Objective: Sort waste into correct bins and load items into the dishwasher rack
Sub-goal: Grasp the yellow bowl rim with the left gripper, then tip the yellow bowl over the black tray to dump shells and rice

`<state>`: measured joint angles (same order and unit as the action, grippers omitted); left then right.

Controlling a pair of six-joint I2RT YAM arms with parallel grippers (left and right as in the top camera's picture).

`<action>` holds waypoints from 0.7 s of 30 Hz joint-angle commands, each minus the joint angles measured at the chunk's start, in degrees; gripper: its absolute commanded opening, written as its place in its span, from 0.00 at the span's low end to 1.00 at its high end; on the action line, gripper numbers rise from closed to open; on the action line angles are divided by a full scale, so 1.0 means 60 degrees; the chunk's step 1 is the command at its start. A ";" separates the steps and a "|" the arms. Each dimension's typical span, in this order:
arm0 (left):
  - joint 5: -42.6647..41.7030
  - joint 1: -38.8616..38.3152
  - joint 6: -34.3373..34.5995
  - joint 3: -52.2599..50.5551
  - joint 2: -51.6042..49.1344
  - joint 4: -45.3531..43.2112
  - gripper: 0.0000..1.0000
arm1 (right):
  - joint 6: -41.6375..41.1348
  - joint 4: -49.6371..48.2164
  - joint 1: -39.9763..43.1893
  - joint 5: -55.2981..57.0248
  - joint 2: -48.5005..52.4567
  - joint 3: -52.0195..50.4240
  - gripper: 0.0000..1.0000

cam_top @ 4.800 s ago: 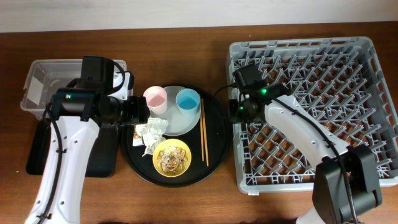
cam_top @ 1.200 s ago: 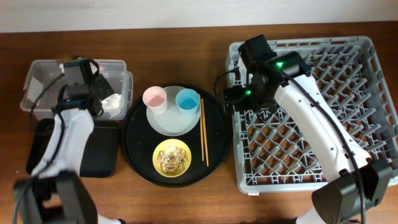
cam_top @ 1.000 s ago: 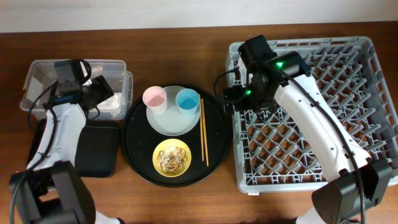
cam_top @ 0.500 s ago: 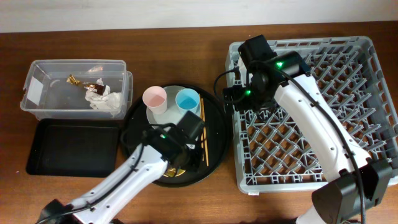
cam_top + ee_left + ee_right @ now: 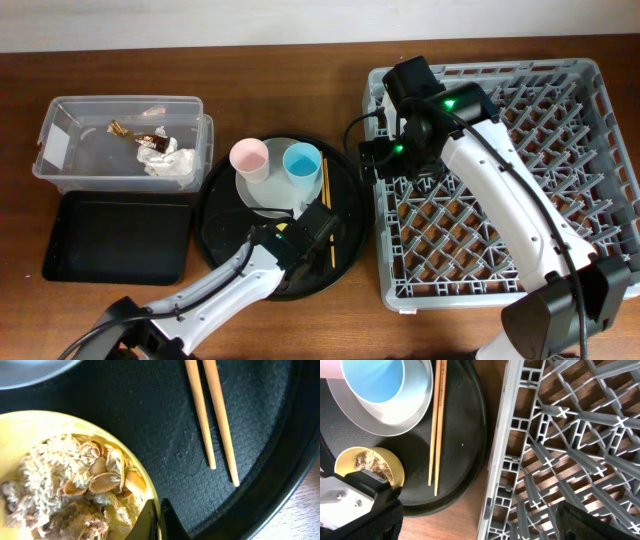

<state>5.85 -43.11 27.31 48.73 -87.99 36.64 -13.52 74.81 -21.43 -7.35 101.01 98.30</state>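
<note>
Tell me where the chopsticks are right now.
In the overhead view the chopsticks lie side by side on the round black tray, right of the light-blue cup and plate, left of the dishwasher rack.

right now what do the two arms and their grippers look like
Both arms: white shells, black joints. The right arm has a black wrist camera block, a green light and a looping black cable. The left arm has a green light too. The left gripper has thin tapered fingers; the right gripper, blurred black ones.
</note>
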 commanded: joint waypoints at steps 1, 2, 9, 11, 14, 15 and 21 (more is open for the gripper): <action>0.0047 0.0149 -0.0328 0.1253 -0.0025 0.1126 0.00 | -0.0044 0.0004 0.0011 0.0084 -0.0040 0.0018 0.98; 0.0040 0.0514 -0.0827 0.2484 -0.0011 0.2255 0.00 | -0.0044 0.0004 0.0011 0.0084 -0.0040 0.0018 0.98; -0.0714 0.5639 -0.1745 0.5523 -0.0011 0.5446 0.00 | -0.0044 0.0004 0.0011 0.0084 -0.0040 0.0018 0.98; -0.1832 0.7308 -0.2197 0.5508 -0.0011 0.5286 0.00 | -0.0044 0.0004 0.0011 0.0084 -0.0040 0.0018 0.98; -0.4335 0.9949 -0.2623 0.4841 -0.0011 0.4342 0.00 | -0.0044 0.0000 0.0011 0.0084 -0.0040 0.0018 0.99; -0.4849 1.0506 -0.2739 0.4397 -0.0015 0.3920 0.00 | -0.0044 0.0004 0.0011 0.0084 -0.0040 0.0018 0.98; -1.1500 1.4440 -0.3075 0.1188 -0.0015 -0.0499 0.00 | -0.0044 0.0004 0.0011 0.0084 -0.0040 0.0018 0.98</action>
<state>-46.35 38.50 10.07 60.14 -88.58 39.24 -13.54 74.85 -21.43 -7.35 101.01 98.24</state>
